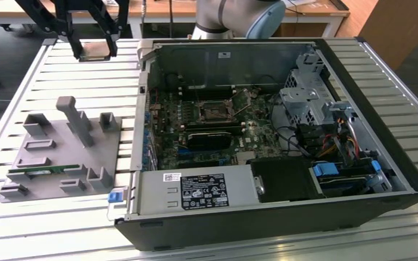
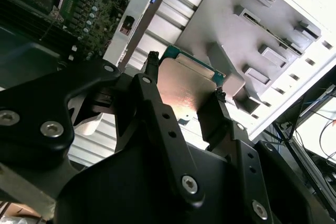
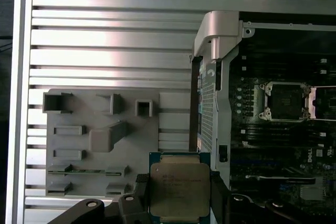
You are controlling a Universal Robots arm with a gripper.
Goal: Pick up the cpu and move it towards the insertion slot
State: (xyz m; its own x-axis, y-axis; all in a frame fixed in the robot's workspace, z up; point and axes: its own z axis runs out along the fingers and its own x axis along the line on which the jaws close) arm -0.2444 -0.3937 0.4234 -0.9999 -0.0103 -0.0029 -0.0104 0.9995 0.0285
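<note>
Exterior view: the end effector (image 1: 96, 48) hangs above the slatted table (image 1: 85, 92), toward the exterior view's left of the open computer case (image 1: 267, 147). Its fingers are closed on the cpu (image 1: 97, 50), which is lifted clear of the table. The insertion slot (image 1: 213, 111) lies on the motherboard inside the case, well apart from the cpu. A grey fixture tray (image 1: 56, 157) rests on the table.

Second wrist view: two black fingers (image 2: 152, 103) clamp opposite edges of the cpu (image 2: 184, 85), with the fixture tray (image 2: 252, 30) behind it.

First wrist view: the cpu (image 3: 179, 187) sits between the fingers (image 3: 218, 198), over the table beside the case wall. The insertion slot (image 3: 287, 100) is inside the case, apart from the cpu.
</note>
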